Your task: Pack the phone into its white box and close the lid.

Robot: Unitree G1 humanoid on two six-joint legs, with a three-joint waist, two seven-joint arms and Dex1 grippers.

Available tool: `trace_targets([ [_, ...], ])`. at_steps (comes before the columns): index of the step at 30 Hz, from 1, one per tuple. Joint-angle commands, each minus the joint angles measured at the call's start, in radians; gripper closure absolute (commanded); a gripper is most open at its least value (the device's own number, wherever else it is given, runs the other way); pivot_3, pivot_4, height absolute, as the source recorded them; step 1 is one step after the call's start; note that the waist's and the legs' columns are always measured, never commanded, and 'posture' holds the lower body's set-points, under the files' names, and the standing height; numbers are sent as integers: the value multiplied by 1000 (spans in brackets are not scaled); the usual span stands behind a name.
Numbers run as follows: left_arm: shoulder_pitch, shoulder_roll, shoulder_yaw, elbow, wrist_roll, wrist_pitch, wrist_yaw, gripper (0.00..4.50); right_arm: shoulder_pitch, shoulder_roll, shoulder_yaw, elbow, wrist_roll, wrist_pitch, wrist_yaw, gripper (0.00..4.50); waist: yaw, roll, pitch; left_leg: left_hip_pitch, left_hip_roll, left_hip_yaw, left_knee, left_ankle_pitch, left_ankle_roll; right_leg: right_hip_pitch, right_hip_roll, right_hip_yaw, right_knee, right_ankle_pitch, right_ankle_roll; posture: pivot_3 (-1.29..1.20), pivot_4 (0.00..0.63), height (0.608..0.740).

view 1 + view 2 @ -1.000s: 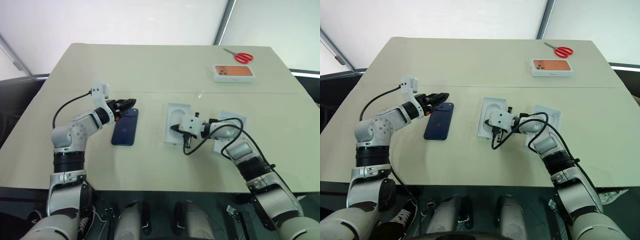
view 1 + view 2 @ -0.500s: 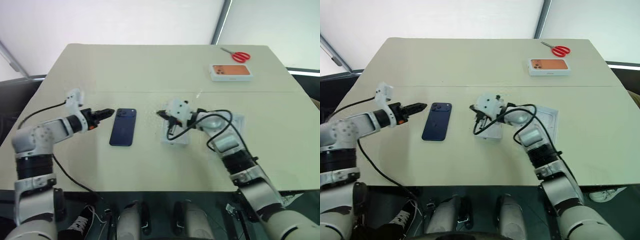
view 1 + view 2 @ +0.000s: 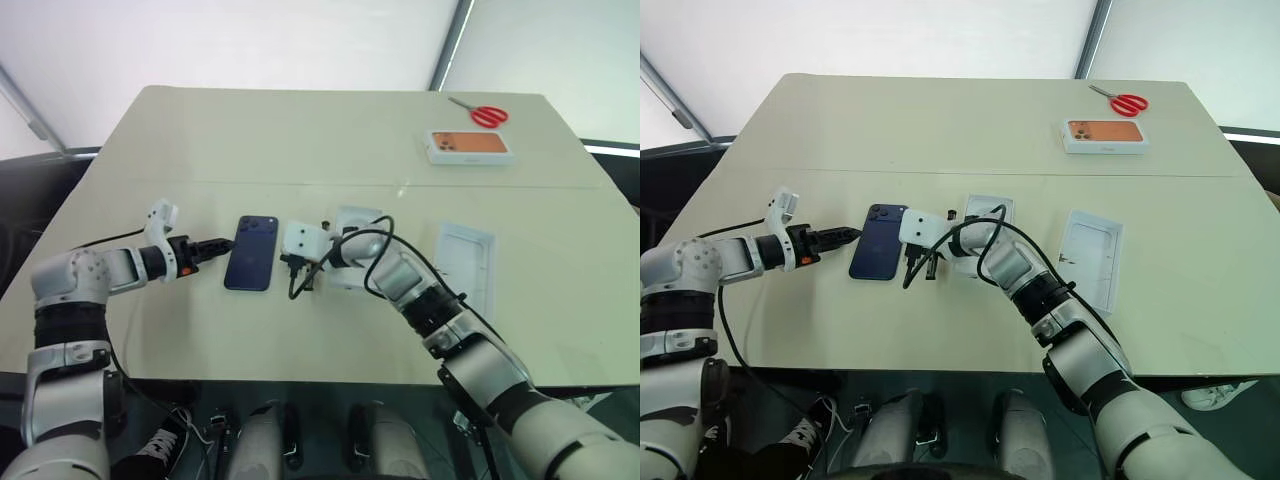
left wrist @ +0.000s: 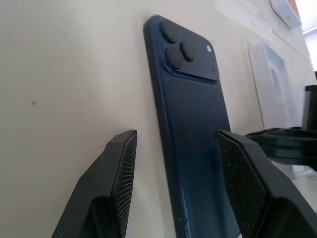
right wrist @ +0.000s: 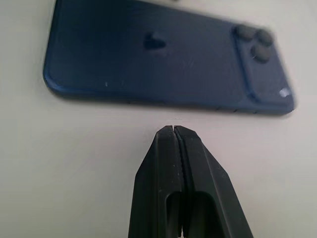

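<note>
- Phone [image 3: 251,253] lying flat on table [image 3: 300,140], back up, camera cluster at its far end; positioned left of centre, at roughly 9 o'clock from white box [image 3: 352,222].
- Left gripper [image 3: 222,243] at 9 o'clock of phone, low to the surface, pointing at its left long edge; fingers [image 4: 116,183] spread apart, astride that edge, gripping nothing.
- Right gripper [image 5: 174,130] at 3 o'clock of phone, just beside its right long edge; fingers pressed together, tip close to the edge, contact not determinable.
- White box largely covered by right arm, far end exposed.
- White box's lid lying open side up at 3 o'clock of white box, well apart from phone.
- Orange-pictured box [image 3: 469,146] at 1 o'clock, far side of table; red-handled scissors [image 3: 481,113] just beyond it.
</note>
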Motion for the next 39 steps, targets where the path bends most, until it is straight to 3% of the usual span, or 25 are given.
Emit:
trace_targets([
  [1,-11,-41,-65,51,38,28,17,1844,-41,29,31,75,-52,-17,-35,4474,1,0,-1,1,0,0,0,0,0,1,0,0,0,0,0,0,150,738],
  [6,-22,-60,-116,59,66,50,3,1844,-66,64,12,140,-55,-39,-59,4474,0,0,-3,6,0,0,-1,-2,-3,5,0,1,0,0,0,0,150,738],
  [19,-51,-206,-17,46,18,147,42,1844,-69,58,-8,156,-55,-79,-65,4474,3,2,-6,11,-1,0,-2,-2,-3,9,-1,1,0,0,0,0,150,738],
  [39,12,-97,82,46,-2,120,39,1844,-48,49,-5,144,-65,-103,-58,4474,-32,2,-6,11,0,1,-9,0,-7,6,-2,2,-1,0,0,0,150,738],
])
